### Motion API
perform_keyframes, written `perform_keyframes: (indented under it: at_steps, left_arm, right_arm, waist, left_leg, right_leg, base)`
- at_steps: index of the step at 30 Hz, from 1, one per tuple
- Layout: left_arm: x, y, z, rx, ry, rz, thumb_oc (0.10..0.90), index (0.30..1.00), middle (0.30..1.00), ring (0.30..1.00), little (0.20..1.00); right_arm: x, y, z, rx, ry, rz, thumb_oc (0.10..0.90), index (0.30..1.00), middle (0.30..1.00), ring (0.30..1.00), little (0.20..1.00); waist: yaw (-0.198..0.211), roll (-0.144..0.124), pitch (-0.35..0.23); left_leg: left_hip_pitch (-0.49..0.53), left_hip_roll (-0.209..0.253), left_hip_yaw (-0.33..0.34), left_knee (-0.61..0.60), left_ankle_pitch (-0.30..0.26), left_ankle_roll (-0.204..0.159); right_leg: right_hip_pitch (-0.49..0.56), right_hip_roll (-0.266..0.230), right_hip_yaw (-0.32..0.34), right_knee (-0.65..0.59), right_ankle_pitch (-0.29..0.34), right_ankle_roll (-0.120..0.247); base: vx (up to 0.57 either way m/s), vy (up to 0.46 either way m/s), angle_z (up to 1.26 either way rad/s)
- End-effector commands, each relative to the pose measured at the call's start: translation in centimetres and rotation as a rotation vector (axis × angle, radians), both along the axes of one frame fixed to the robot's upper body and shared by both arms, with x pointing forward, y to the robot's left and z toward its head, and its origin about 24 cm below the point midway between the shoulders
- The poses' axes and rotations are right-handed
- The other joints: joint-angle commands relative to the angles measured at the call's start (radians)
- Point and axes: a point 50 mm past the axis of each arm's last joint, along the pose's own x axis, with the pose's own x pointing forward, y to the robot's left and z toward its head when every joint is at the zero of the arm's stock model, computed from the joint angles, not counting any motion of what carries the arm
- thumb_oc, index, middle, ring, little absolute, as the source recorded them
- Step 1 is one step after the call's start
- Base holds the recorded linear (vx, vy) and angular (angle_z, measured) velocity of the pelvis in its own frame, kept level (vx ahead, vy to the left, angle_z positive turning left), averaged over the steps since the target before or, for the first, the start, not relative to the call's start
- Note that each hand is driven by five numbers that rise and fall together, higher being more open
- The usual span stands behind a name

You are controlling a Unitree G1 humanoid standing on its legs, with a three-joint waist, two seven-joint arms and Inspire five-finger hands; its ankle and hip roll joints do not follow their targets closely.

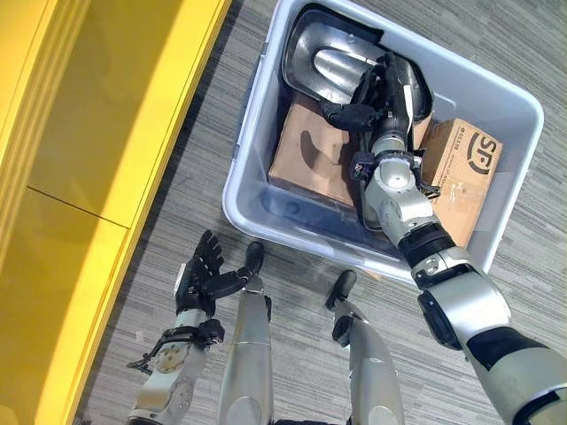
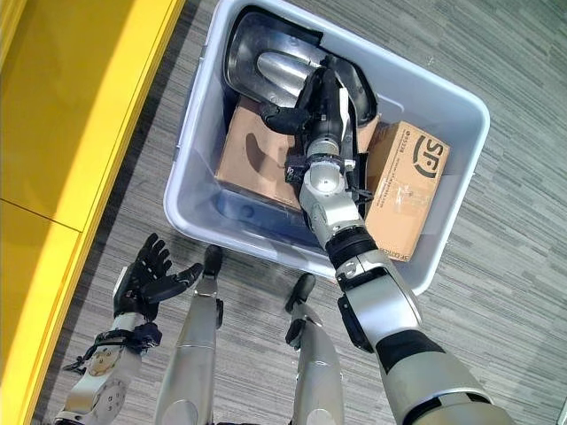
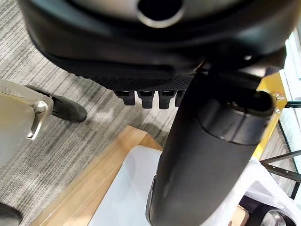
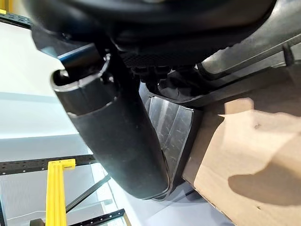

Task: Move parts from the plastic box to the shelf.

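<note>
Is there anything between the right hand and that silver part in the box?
Nothing visible. The right hand is already at the silver part in the plastic box, fingers reaching over its dark rim.

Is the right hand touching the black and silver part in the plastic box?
Touching. In the left eye view the right hand lies on the black and silver part with its fingers reaching over the rim.

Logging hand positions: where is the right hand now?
In the left eye view, the right hand reaches into the plastic box, on the shiny black part at its far end, above the flat cardboard.
</note>
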Motion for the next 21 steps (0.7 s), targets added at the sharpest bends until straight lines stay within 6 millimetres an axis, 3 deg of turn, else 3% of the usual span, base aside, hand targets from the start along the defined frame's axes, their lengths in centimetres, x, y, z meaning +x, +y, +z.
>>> perform_keyframes:
  at_steps: [1,5,8,13,21]
  left_arm:
    - [-0.5,-0.5,2.5,0.006,-0.134,-0.057,0.9,1.0,1.0,1.0,1.0]
    - [-0.4,-0.5,2.5,0.005,-0.134,-0.053,0.9,1.0,1.0,1.0,1.0]
    - [-0.3,-0.4,2.6,0.002,-0.135,-0.041,0.9,1.0,1.0,1.0,1.0]
    - [-0.2,-0.3,2.8,0.004,-0.142,-0.035,0.9,1.0,1.0,1.0,1.0]
    - [-0.3,0.0,3.0,0.006,-0.149,-0.018,0.9,1.0,1.0,1.0,1.0]
  right_arm:
    - [-0.9,4.2,3.3,-0.022,-0.105,0.203,0.9,1.0,1.0,1.0,1.0]
    - [-1.4,5.6,3.1,-0.04,-0.117,0.254,0.9,1.0,1.0,1.0,1.0]
    - [-3.0,9.0,3.1,-0.073,-0.155,0.394,0.9,1.0,1.0,1.0,1.0]
    - [-4.9,11.9,3.6,-0.08,-0.212,0.519,0.9,1.0,1.0,1.0,1.0]
    - [-6.8,13.8,5.1,-0.084,-0.3,0.597,0.9,1.0,1.0,1.0,1.0]
  waist:
    - [0.065,0.027,-0.011]
    - [0.065,0.027,-0.011]
    - [0.067,0.024,-0.011]
    - [0.068,0.023,-0.011]
    - [0.08,0.021,-0.011]
  left_leg:
    - [-0.022,-0.001,0.024,0.071,-0.068,0.018]
    - [-0.021,-0.002,0.025,0.067,-0.067,0.018]
    - [-0.025,-0.001,0.025,0.069,-0.066,0.018]
    - [-0.029,-0.002,0.024,0.07,-0.064,0.018]
    - [-0.032,-0.007,0.015,0.067,-0.063,0.02]
  right_leg:
    - [0.084,-0.053,0.045,-0.004,-0.007,0.083]
    - [0.083,-0.052,0.046,-0.003,-0.008,0.082]
    - [0.076,-0.053,0.046,0.001,-0.008,0.08]
    - [0.075,-0.055,0.046,0.001,-0.008,0.08]
    - [0.082,-0.057,0.035,-0.003,-0.008,0.083]
  base:
    - [0.0,0.0,0.0]
    - [0.0,0.0,0.0]
    - [0.0,0.0,0.0]
    - [0.0,0.0,0.0]
    - [0.01,-0.004,0.06]
